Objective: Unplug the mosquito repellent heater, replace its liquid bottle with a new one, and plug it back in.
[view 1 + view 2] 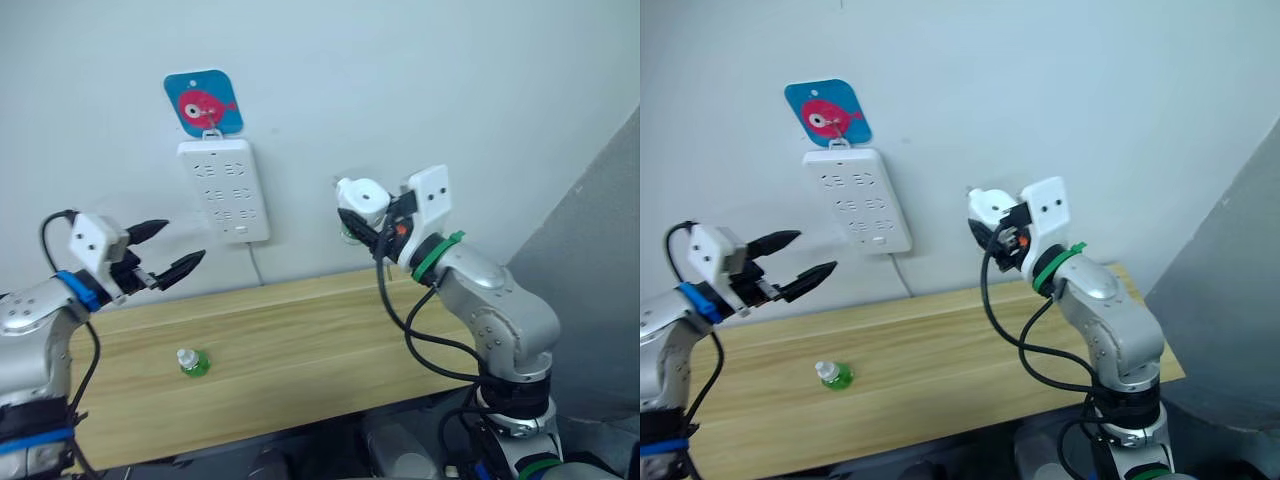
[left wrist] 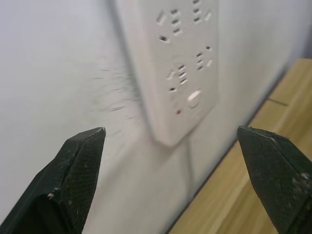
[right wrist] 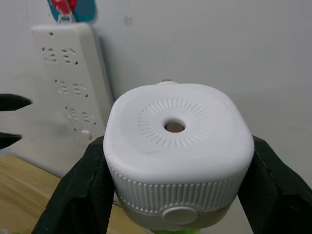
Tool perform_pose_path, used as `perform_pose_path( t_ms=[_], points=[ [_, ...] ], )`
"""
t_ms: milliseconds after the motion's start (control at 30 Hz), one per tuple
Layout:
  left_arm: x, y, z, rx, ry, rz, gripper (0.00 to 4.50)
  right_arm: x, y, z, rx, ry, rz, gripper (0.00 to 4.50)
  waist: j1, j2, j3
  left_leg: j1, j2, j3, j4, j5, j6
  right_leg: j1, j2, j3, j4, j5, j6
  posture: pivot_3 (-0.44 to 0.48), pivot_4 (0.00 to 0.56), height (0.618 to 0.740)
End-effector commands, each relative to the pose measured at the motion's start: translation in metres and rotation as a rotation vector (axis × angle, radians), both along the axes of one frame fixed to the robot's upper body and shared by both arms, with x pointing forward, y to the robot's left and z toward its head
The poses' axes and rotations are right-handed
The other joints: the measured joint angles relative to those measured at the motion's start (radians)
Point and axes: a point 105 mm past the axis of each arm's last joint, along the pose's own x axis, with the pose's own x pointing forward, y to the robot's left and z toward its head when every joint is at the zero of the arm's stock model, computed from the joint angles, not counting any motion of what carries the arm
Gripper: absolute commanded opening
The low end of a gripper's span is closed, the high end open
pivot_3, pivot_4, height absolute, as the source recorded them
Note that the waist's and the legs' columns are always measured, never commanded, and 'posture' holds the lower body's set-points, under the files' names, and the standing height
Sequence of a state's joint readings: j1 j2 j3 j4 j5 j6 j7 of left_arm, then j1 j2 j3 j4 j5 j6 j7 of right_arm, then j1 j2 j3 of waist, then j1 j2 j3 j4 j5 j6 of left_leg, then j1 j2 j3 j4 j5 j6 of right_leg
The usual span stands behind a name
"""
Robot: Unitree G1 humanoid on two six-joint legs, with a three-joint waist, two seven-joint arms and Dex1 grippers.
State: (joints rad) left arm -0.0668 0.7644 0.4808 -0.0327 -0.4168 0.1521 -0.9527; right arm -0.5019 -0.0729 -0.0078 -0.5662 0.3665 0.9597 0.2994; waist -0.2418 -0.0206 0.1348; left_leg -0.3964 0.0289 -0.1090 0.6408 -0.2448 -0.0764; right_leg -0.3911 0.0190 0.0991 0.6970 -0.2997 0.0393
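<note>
The right gripper [image 1: 372, 228] is clamped on the mosquito repellent heater [image 3: 176, 148], one black finger on each side of its white body, holding it in the air near the wall and well to the right of the power strip [image 1: 224, 190]; a sliver of green shows at the heater's underside. The left gripper [image 1: 167, 250] hangs with its fingers wide apart and holding nothing, just beside the strip. A small green bottle [image 1: 192, 361] with a white cap stands upright on the wooden table [image 1: 310, 340].

L gripper [image 2: 170, 180] jaws spread wide, nothing btwn them. White power strip [image 2: 173, 68] on wall ahead, cord dropping toward wooden surface [image 2: 253, 195] below.
</note>
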Motion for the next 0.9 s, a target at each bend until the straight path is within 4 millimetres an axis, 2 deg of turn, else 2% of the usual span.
perform_pose_path(
  t_ms=[33, 167, 233, 400, 533, 733, 767, 900],
  points=[
    [-0.03, -0.04, 0.012, 0.012, -0.051, -0.127, 4.5, -0.009, -0.007, 0.02, 0.123, -0.041, 0.043, 2.96, 0.021, 0.001, 0.001, 0.0, 0.0, 0.0, 0.0, 0.0, 0.0, 0.0, -0.001, 0.0, 0.0, -0.001, 0.001, -0.112, 0.082, 0.74],
    [-0.038, -0.089, 0.014, -0.058, -0.083, -0.232, 4.5, -0.01, -0.008, 0.024, 0.277, 0.021, 0.067, 2.96, 0.063, 0.001, 0.001, 0.0, -0.002, 0.0, 0.001, 0.0, 0.0, 0.002, -0.002, 0.0, -0.001, -0.002, 0.004, -0.106, 0.087, 0.74],
    [-0.034, -0.113, 0.019, -0.104, -0.104, -0.286, 4.5, -0.012, -0.006, 0.026, 0.351, 0.052, 0.091, 2.96, 0.082, 0.002, 0.001, 0.0, -0.002, 0.004, 0.003, 0.0, 0.0, 0.003, 0.001, -0.001, -0.001, -0.003, 0.004, -0.115, 0.087, 0.74],
    [-0.015, -0.154, 0.033, -0.197, -0.163, -0.382, 4.5, -0.021, -0.004, 0.03, 0.498, 0.117, 0.127, 2.96, 0.087, 0.002, 0.001, 0.0, -0.002, 0.008, 0.004, 0.003, 0.0, 0.004, 0.003, 0.0, 0.0, -0.002, 0.005, -0.16, 0.085, 0.74],
    [-0.009, -0.172, 0.036, -0.21, -0.191, -0.461, 4.5, -0.029, -0.002, 0.031, 0.566, 0.157, 0.153, 2.96, 0.07, 0.004, 0.0, 0.0, -0.002, 0.009, 0.002, 0.003, 0.0, 0.003, 0.004, 0.0, 0.0, -0.002, 0.005, -0.187, 0.081, 0.74],
    [0.006, -0.181, 0.035, -0.16, -0.255, -0.496, 4.5, -0.035, -0.003, 0.028, 0.634, 0.218, 0.146, 2.96, 0.031, 0.005, -0.001, 0.0, -0.002, 0.009, 0.001, 0.003, 0.0, 0.002, 0.004, 0.0, 0.0, -0.002, 0.004, -0.21, 0.076, 0.74],
    [0.008, -0.183, 0.035, -0.165, -0.261, -0.5, 4.5, -0.035, -0.003, 0.028, 0.639, 0.224, 0.146, 2.96, 0.028, 0.005, -0.001, 0.0, -0.002, 0.009, 0.001, 0.003, 0.0, 0.002, 0.004, 0.0, 0.0, -0.002, 0.005, -0.237, 0.069, 0.74],
    [0.007, -0.196, 0.037, -0.185, -0.285, -0.532, 4.5, -0.035, -0.002, 0.026, 0.669, 0.252, 0.137, 2.96, 0.017, 0.005, -0.001, -0.001, -0.002, 0.009, 0.002, 0.003, 0.0, 0.002, 0.004, 0.001, 0.0, -0.002, 0.005, -0.25, 0.062, 0.74]
  ],
)
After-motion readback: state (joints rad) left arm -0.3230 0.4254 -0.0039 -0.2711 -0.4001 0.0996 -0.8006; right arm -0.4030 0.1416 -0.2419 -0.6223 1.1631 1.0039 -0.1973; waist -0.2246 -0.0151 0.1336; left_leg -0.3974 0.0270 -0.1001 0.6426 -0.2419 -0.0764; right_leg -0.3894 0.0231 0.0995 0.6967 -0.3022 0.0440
